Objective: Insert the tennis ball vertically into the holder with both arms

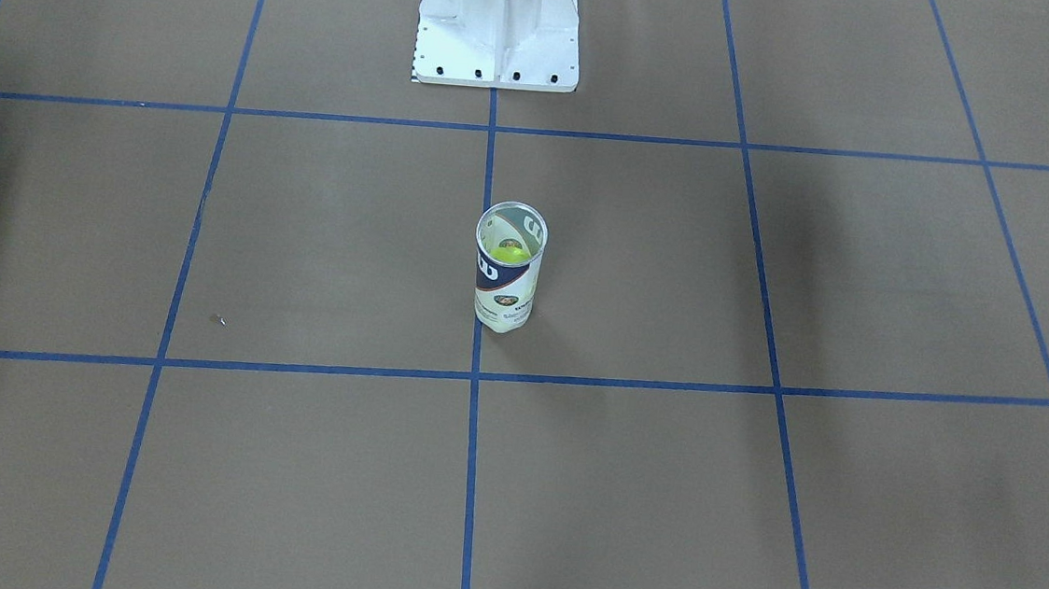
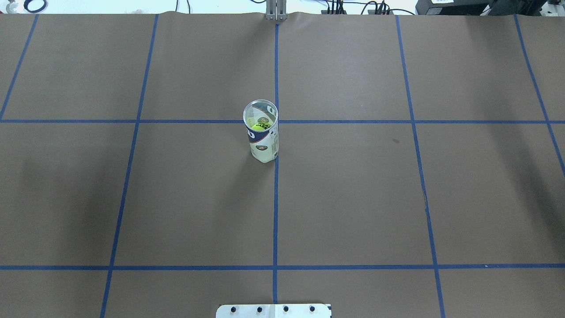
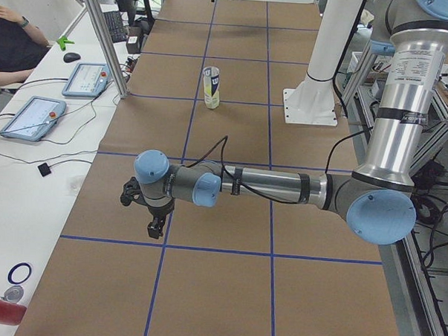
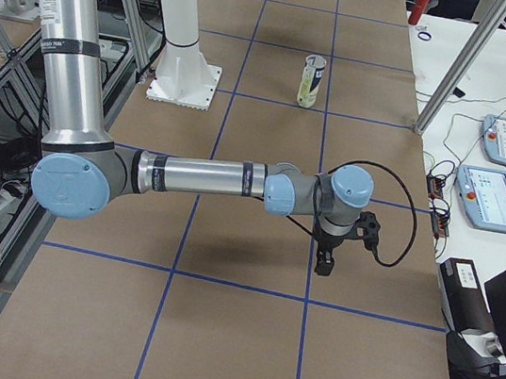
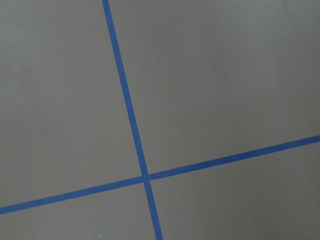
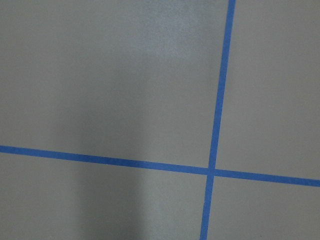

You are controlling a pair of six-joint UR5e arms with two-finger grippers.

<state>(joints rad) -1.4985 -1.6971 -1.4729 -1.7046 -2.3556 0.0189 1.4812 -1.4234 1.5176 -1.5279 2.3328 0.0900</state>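
Brown paper [image 2: 353, 198] covers the table, ruled into large squares by blue tape lines [image 2: 276, 212]. In the overhead view we note the white pedestal base [image 2: 273, 310] at the 6 o'clock edge. The holder [image 2: 261, 134] stands just toward 11 o'clock from the middle of the frame. It is upright with its mouth open, and its foot is just beside the lengthwise centre line. A yellow-green tennis ball [image 2: 260, 126] lies inside it, below the rim; we cannot tell how deep. In the front-facing view the holder is near centre, with the pedestal at 12 o'clock. Neither arm shows in these two views. In the left-end view the left arm [image 3: 268, 186] reaches out low over the paper. The left gripper [image 3: 156, 228] points down above the surface, and the holder is well apart from it, toward 1 o'clock. In the right-end view the right arm [image 4: 198, 177] is stretched out likewise. The right gripper [image 4: 323, 262] points down, and the holder is far off at about 12 o'clock. On both claws the fingers are spread wide. Each wrist view shows only paper and a tape crossing. Two tablets [image 3: 83, 78] lie on the side bench, and a person's arm [image 3: 10, 32] shows at 10 o'clock.
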